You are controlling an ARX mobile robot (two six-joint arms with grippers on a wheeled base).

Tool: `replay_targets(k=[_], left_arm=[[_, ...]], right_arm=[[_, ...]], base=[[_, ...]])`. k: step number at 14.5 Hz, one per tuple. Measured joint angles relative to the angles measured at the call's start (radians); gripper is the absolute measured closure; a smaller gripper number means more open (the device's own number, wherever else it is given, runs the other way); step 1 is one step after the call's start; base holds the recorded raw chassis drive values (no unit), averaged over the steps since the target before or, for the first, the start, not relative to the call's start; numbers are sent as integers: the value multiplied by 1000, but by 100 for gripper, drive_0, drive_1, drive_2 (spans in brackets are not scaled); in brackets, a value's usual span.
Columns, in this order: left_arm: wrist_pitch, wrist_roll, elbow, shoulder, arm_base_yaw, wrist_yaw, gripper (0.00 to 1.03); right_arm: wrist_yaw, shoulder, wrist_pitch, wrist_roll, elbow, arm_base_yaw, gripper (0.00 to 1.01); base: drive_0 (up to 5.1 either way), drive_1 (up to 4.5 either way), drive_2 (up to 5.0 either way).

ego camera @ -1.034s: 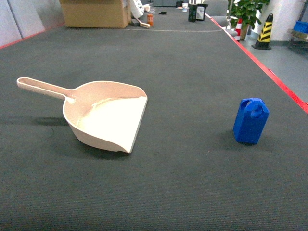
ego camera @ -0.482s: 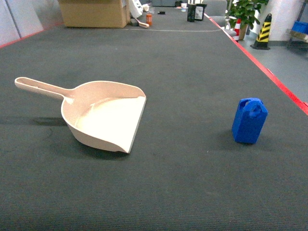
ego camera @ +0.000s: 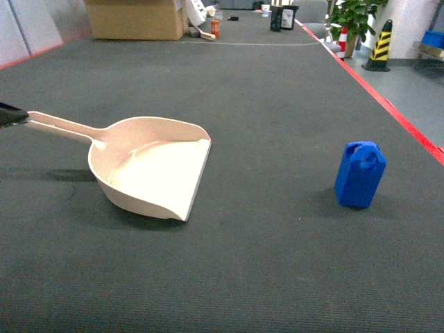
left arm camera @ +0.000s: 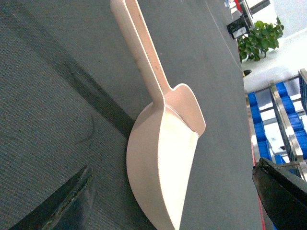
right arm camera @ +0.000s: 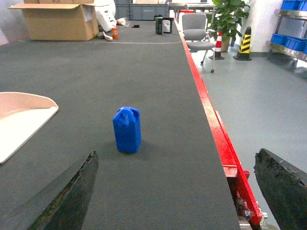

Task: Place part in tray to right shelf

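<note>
The wide surface covered in dark grey carpet-like mat (ego camera: pixel 277 90), with a red strip along its right edge, carries both things of the task. The large cream-beige plastic scoop-shaped tray (ego camera: pixel 149 170) is laid toward the left edge, its flat lip turned to the right and its long handle pointed to the left edge. The small bright-blue plastic jerrycan-shaped part (ego camera: pixel 360 173) is stood upright near the right edge, well apart from the tray.

The left gripper (ego camera: pixel 10 114) is seen only as a dark tip at the end of the tray handle; whether the handle is already touched cannot be told. In its wrist view both fingers are spread wide and nothing is held. The right gripper (right arm camera: pixel 177 191) is also spread wide and empty, with the part ahead of it, not between the fingers.

The steel shelf is shown clearly at the right side of both wrist views.

Several risks are judged from here. The handle is long and thin, so the tray may be tilted or swung if it is gripped only at the tip. The upright part may be knocked over, or pushed toward the red edge, if it is approached off-centre.
</note>
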Motion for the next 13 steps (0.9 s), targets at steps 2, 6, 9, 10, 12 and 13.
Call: replay_targets(k=[2, 6, 9, 10, 12, 13], left_arm=[[103, -15, 4, 42, -26, -37, 5], [116, -35, 193, 245, -75, -33, 5], [60, -53, 319, 333, -74, -52, 5], [48, -55, 347, 362, -72, -53, 5], [16, -57, 398, 409, -65, -62, 5], [12, -60, 442, 444, -56, -64, 5]], right_arm=[[0, 0, 0, 0, 0, 0, 3], [0, 0, 1, 0, 0, 0, 3], [0, 0, 1, 0, 0, 0, 3], [0, 0, 0, 0, 0, 0, 3], [0, 0, 0, 0, 0, 0, 3], [0, 0, 0, 0, 0, 0, 3]], base=[[0, 0, 0], [0, 0, 0], [0, 0, 0], [0, 0, 0], [0, 0, 0], [0, 0, 0]])
